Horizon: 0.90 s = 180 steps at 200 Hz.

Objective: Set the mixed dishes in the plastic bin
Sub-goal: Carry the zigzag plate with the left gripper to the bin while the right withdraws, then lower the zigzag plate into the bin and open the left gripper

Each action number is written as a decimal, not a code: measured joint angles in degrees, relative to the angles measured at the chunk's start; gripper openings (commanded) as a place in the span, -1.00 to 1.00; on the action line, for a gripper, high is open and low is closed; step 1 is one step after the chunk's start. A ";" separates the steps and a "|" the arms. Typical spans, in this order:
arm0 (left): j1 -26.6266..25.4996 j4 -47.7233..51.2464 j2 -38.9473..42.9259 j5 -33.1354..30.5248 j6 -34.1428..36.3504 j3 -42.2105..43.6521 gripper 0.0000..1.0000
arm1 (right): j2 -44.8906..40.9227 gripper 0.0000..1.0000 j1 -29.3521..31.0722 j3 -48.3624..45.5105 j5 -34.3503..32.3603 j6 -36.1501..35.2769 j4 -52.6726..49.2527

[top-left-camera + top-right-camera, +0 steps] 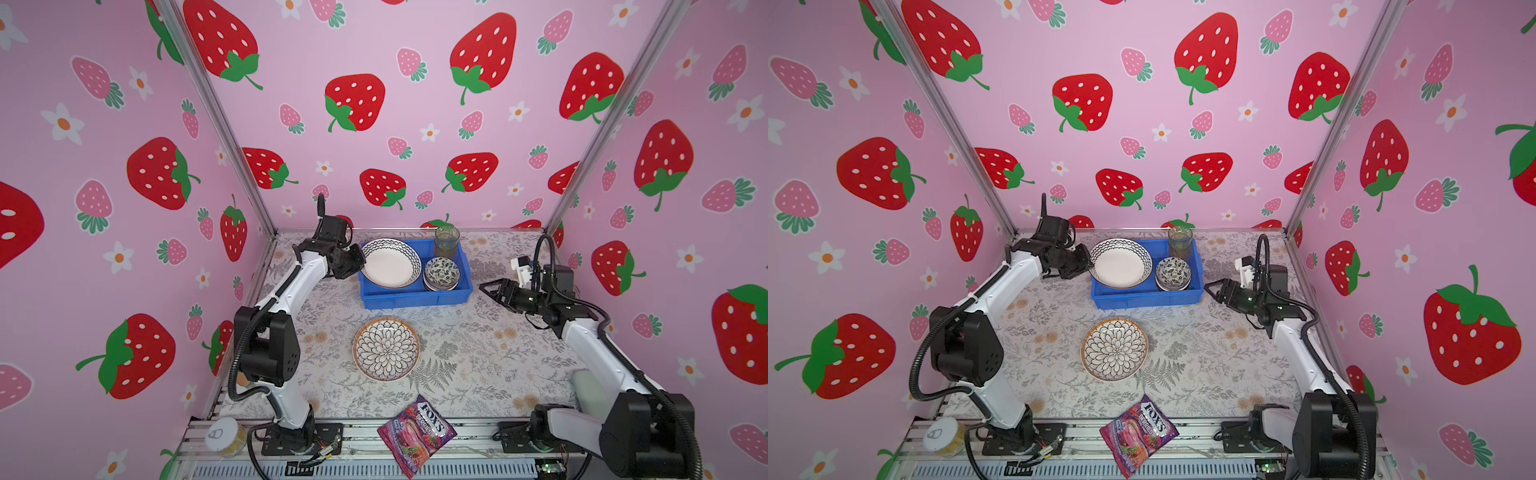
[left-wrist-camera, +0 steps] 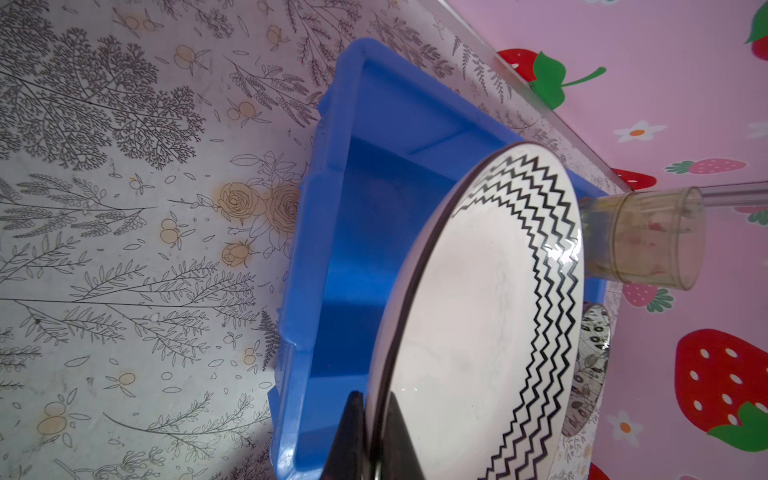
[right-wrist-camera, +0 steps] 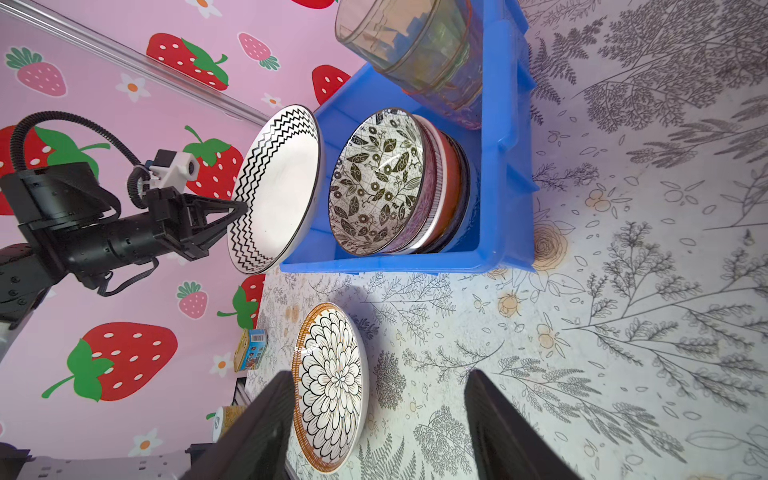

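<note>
The left pincer (image 1: 360, 259) clamps the zigzag plate (image 1: 390, 264) by its rim, tilted over the blue bin (image 1: 415, 300) (the bin's bare floor directly beneath). The right pincer (image 1: 487, 289) hangs open, empty.

Enclosure of three pink walls (image 1: 415, 104) printed with red and pink strawberries and white flowers, joined by aluminium corner posts (image 1: 218, 124). Table (image 1: 478, 353) with grey botanical-print covering; slotted aluminium rails (image 1: 357, 434) along its front edge.
</note>
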<state>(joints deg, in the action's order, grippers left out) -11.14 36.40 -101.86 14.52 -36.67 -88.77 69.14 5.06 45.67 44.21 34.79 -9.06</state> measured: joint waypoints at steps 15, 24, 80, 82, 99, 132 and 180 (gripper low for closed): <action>0.00 -0.90 -1.25 -0.66 -0.98 0.00 -1.00 | 0.37 0.35 0.00 -0.07 0.11 -0.17 0.02; -0.02 -1.68 -1.86 -0.85 -1.49 0.00 -1.00 | 0.59 0.35 -0.09 -0.09 0.22 -0.17 0.04; -0.50 -5.38 -5.03 -1.90 -4.92 0.00 -1.00 | 1.86 0.35 -0.33 -0.92 0.46 -0.42 0.42; -0.55 -5.46 -5.11 -1.95 -5.03 0.00 -1.00 | 1.90 0.35 -0.33 -0.98 0.48 -0.42 0.44; -1.14 -5.81 -6.16 -2.43 -5.62 -0.37 -1.00 | 2.36 0.35 -0.44 -1.25 0.55 -0.42 0.48; -2.45 -5.81 -7.65 -4.11 -6.60 -0.94 -1.00 | 2.93 0.35 -0.57 -1.40 0.94 -0.61 0.87; -4.11 -5.88 -7.69 -6.84 -8.98 -1.36 -1.00 | 4.33 0.35 -0.90 -1.40 1.90 -1.62 1.33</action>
<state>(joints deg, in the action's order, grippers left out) -15.25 30.52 -109.56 7.68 -45.65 -90.13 73.47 4.16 44.27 46.11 33.17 -7.73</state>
